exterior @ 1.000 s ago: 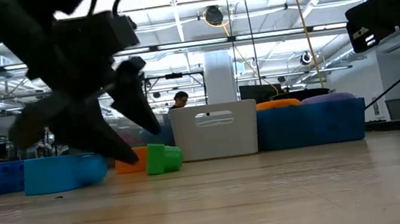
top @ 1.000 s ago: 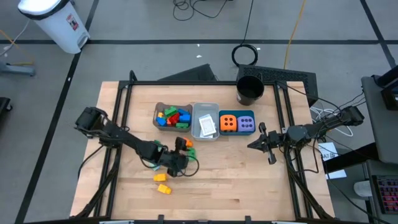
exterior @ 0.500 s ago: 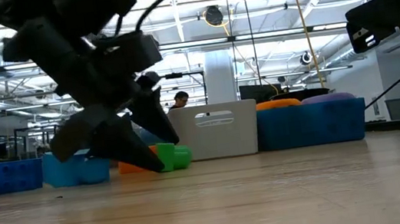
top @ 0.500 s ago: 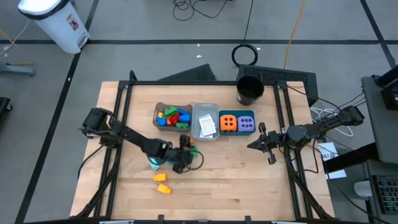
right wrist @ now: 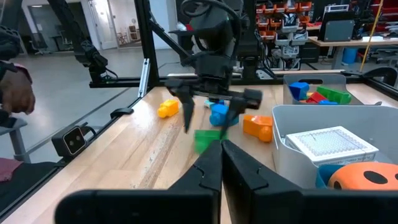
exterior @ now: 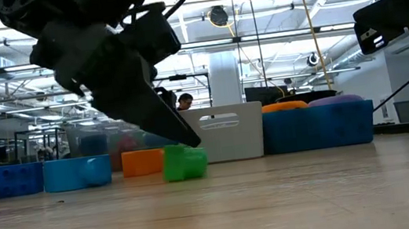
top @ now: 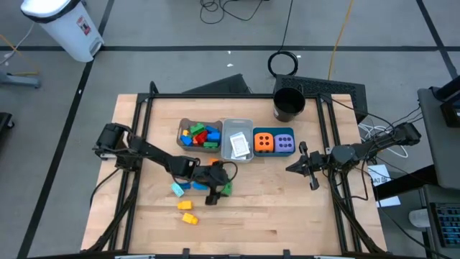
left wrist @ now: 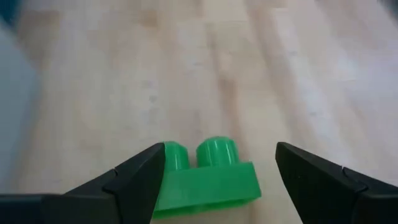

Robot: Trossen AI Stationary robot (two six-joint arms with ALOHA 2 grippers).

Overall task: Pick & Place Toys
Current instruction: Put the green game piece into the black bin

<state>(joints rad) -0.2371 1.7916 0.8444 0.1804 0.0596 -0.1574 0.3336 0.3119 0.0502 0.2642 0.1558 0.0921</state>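
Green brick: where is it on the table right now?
In the high view the green brick lies on the wood a bit below the left side of the clear bin, between the open fingers of the left gripper, with the orange brick just beyond it.

I see a wooden desk [top: 287,216] with three bins in a row near its 12 o'clock edge. The grey bin [top: 182,129] is at the 9 o'clock end, the clear bin [top: 237,126] sits in the middle, and the teal bin [top: 274,131] is at the 3 o'clock end. They touch side by side. A black round cup [top: 288,104] stands just past the teal bin, toward 1 o'clock. Far off at 10 o'clock, a white can [top: 63,25] stands on the floor.
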